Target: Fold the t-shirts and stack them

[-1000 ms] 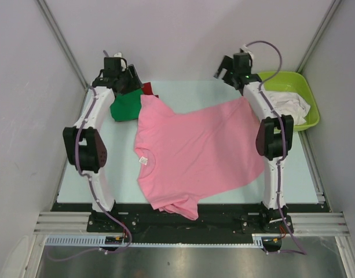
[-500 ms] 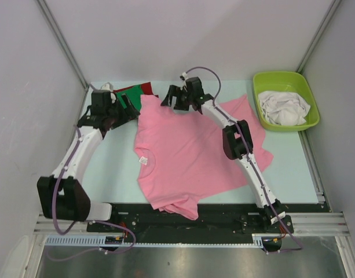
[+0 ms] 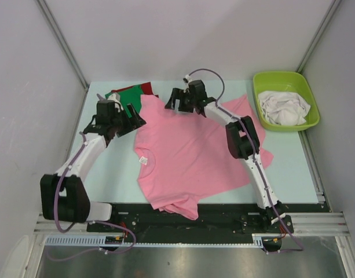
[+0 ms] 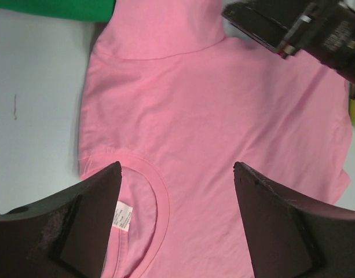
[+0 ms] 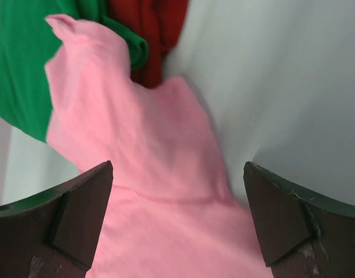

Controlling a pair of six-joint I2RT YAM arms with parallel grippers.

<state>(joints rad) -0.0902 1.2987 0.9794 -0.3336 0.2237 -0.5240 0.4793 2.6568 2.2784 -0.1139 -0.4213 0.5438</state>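
Top external: t-shirt (image 3: pixel 191 153) beyond table edge (image 3: pixel 122 201)

I look down on a large pink cotton t-shirt (image 3: pixel 194 145) spread nearly flat, its neck label (image 3: pixel 143 160) showing. A green cotton shirt (image 5: pixel 21 69) and a red one (image 5: pixel 157 29) lie against its far sleeve. Crumpled white ones (image 3: pixel 284 107) sit well to its right.

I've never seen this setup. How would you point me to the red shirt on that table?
Start at the pale table and pass the big pink t-shirt spread across its middle, heading for the far left corner. Two smaller shirts lie there by the pink sleeve. The red t-shirt is the one farther back, dark red beside the bright green t-shirt.
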